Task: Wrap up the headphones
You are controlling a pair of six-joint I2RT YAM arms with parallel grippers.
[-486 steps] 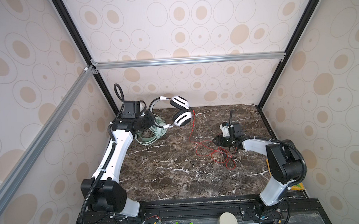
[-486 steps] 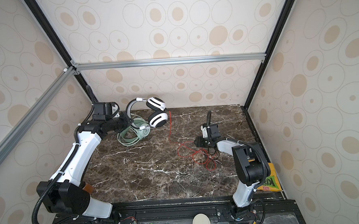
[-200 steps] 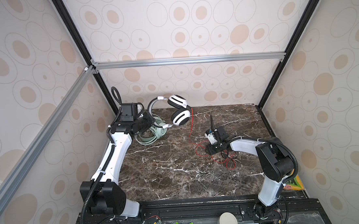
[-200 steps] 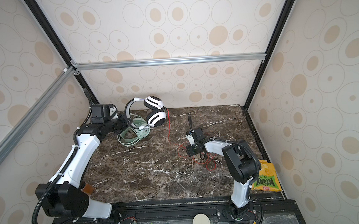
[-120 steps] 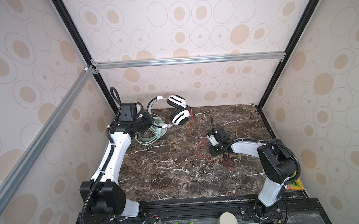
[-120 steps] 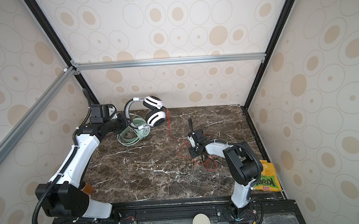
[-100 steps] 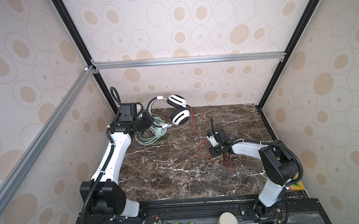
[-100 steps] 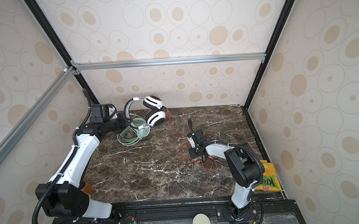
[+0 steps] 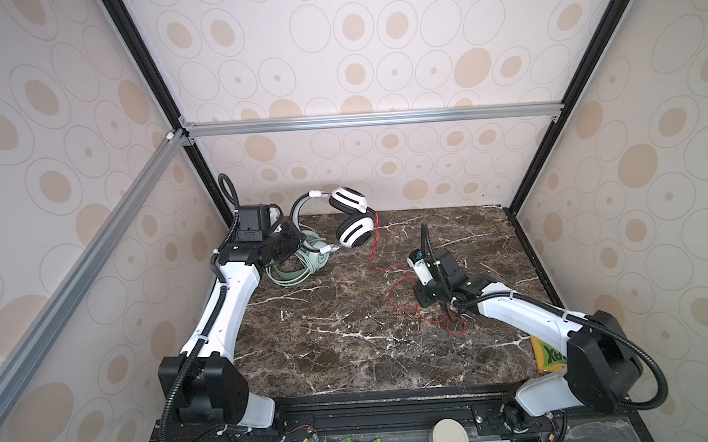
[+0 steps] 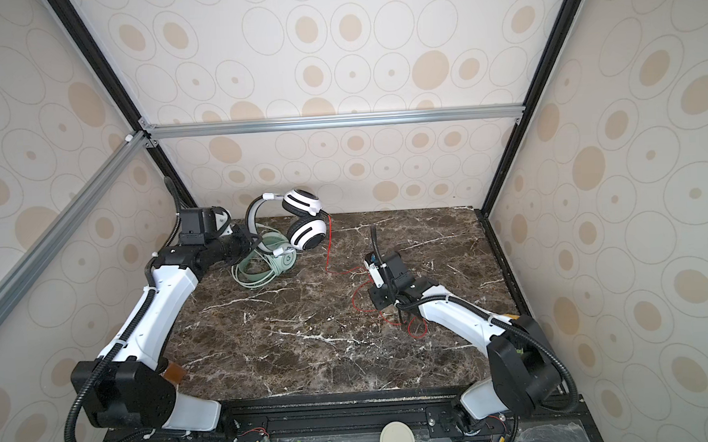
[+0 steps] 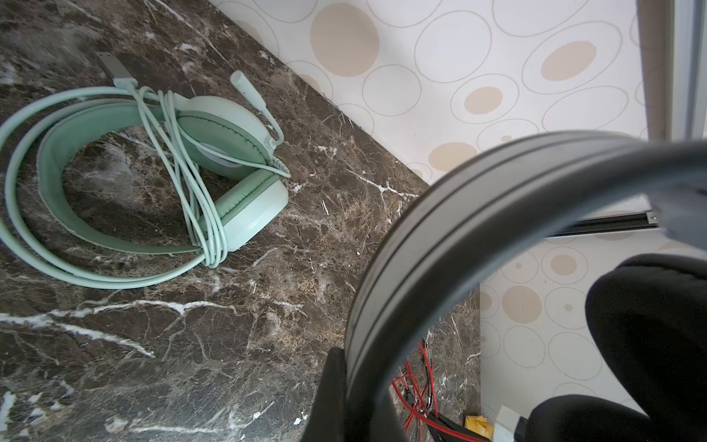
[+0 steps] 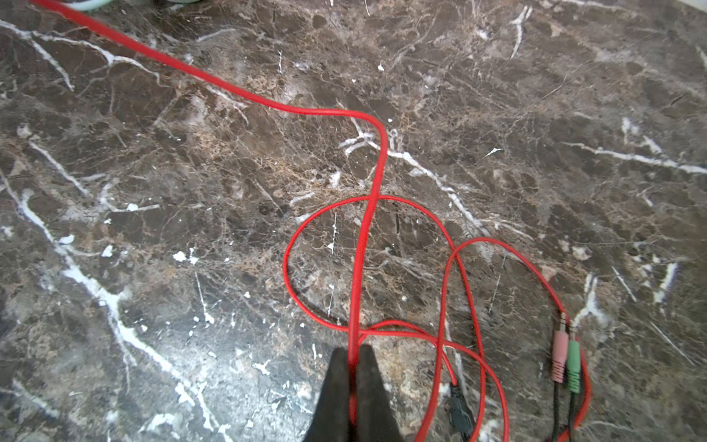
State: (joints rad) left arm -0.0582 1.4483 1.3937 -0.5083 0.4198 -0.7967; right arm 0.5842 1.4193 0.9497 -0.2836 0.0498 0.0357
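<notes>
Two arms gripped one white headset
Left jaws clamped its headband, raised at the bench's back-left corner beside the mint-green headset lying there; right jaws pinched the red cable mid-bench.

My left arm stretches far back-left, left gripper closed (wrist roughly level). My right arm reaches low toward centre, right gripper pinched shut.

White headset's headband looms blurred; its earpads run off-frame.
</notes>
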